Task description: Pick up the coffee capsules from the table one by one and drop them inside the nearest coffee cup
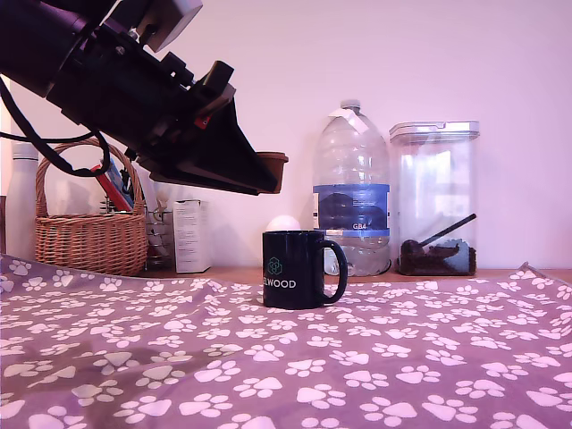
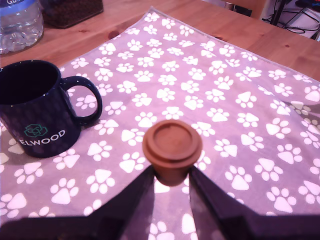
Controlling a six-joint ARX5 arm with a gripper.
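A brown coffee capsule with a wide flat rim is pinched between my gripper's black fingers; in the exterior view the capsule hangs at the finger tips, high above the table. The glossy black coffee cup with white "ELWOOD" lettering stands upright on the paw-print table cloth, below the held capsule and slightly to the exterior view's right. In the wrist view the cup is open-mouthed and looks empty, off to the side of the capsule. No other capsules show on the cloth.
Behind the cup stand a clear plastic bottle with a blue label and a clear container holding dark contents. A wicker basket and a white box sit at the back on the exterior view's left. Bare wood borders the cloth.
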